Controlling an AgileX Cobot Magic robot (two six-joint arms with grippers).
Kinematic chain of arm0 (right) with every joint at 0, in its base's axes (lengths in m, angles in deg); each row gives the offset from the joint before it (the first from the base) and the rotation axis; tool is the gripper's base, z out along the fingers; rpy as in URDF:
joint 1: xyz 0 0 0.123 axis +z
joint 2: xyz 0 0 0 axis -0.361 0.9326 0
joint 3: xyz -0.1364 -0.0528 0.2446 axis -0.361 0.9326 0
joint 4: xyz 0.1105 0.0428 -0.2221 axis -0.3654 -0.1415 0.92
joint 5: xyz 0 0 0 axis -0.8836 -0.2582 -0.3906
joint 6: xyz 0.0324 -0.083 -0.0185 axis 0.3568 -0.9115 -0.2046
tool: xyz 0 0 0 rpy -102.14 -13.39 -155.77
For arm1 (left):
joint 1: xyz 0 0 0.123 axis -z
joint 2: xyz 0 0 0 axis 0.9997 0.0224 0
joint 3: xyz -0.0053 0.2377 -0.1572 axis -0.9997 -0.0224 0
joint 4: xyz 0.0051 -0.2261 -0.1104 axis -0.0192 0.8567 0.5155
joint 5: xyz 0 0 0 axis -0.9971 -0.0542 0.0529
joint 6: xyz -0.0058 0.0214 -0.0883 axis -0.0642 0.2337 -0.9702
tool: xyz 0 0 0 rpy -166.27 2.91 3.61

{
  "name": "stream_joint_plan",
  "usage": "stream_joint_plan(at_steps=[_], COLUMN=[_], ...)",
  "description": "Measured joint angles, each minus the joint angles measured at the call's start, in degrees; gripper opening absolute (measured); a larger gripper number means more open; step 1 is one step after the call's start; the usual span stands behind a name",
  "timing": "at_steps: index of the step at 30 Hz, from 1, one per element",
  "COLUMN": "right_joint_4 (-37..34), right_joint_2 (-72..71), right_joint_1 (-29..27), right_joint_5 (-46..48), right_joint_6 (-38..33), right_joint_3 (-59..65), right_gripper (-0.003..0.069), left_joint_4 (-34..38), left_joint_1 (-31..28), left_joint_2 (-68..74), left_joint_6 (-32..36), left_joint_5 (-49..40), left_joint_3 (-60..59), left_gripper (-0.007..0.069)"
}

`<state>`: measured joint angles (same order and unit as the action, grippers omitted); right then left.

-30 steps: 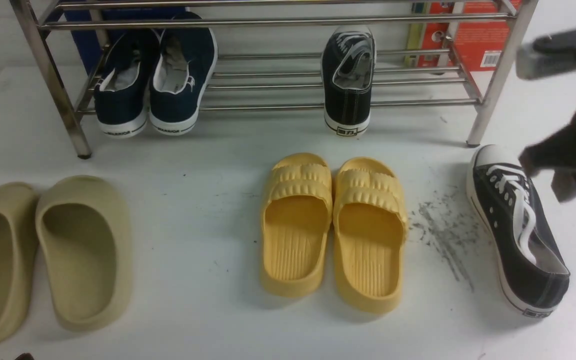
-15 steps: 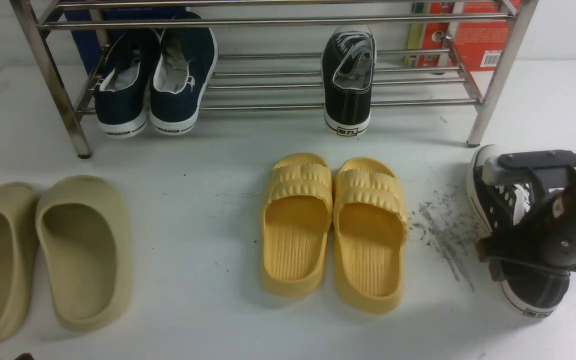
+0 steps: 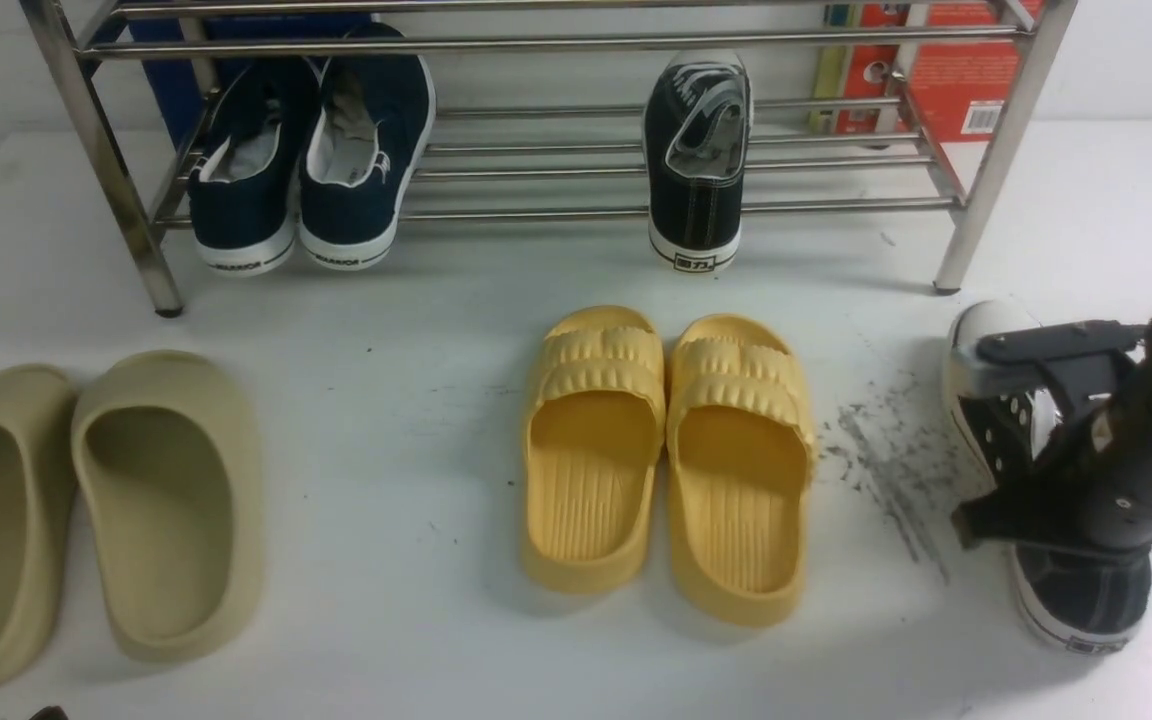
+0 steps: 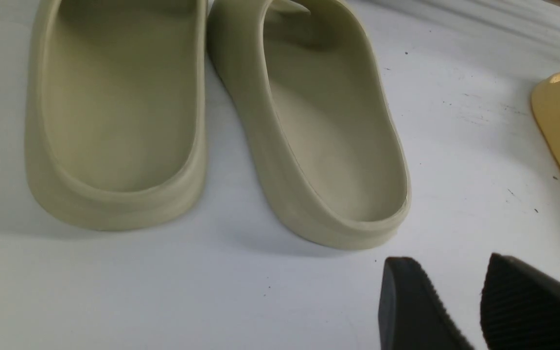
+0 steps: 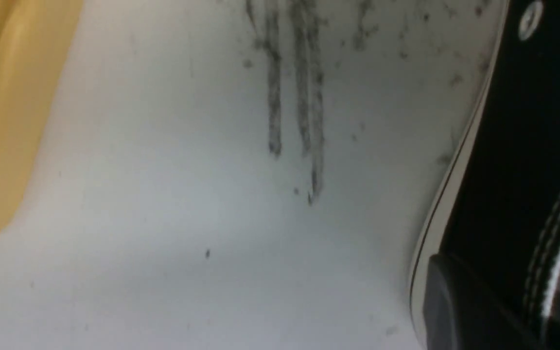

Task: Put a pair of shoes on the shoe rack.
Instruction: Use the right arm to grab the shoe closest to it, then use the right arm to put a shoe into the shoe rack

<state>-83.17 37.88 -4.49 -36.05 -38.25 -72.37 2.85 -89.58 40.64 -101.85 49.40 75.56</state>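
One black sneaker [image 3: 1086,600] gripped on the bench [image 3: 436,290], right side.
My right fingers [image 5: 455,306] clench its side wall; left fingers [image 4: 406,306] hang released. Its mate [image 3: 696,150] sits on the shoe rack [image 3: 536,43].

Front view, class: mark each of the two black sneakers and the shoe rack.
black sneaker on the rack [image 3: 696,200], front view, on its heel panel.
black sneaker off the rack [image 3: 1081,600], front view, on its heel.
shoe rack [image 3: 993,165], front view, on its right front leg.

Yellow slides [image 3: 591,450], beige clogs [image 3: 166,500] (both paired)
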Motion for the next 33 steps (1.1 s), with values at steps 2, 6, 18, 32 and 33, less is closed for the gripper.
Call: stream_joint_plan(at_steps=[2, 6, 18, 32, 33], right_joint_4=[-1.4, -3.2, -8.3, -8.6, -8.6], right_joint_2=[-4.1, -9.6, -3.5, 16.7, 18.0], right_joint_1=[0.7, 4.1, 7.3, 1.6, 1.1], right_joint_5=[3.9, 10.9, 14.5, 14.7, 14.7], right_joint_6=[0.0, 0.1, -6.3, -11.3, -11.7], right_joint_3=[-0.5, -5.4, -20.9, -42.4, -43.9], right_gripper=[0.0035, 0.0036, 0.0036, 0.0036, 0.0036], left_joint_4=[0.0, 0.0, 0.0, 0.0, 0.0], left_joint_1=[0.0, 0.0, 0.0, 0.0, 0.0], left_joint_2=[0.0, 0.0, 0.0, 0.0, 0.0], left_joint_6=[0.0, 0.0, 0.0, 0.0, 0.0], left_joint_5=[0.0, 0.0, 0.0, 0.0, 0.0], left_joint_3=[0.0, 0.0, 0.0, 0.0, 0.0], left_gripper=[0.0238, 0.0238, 0.0238, 0.0238, 0.0238])
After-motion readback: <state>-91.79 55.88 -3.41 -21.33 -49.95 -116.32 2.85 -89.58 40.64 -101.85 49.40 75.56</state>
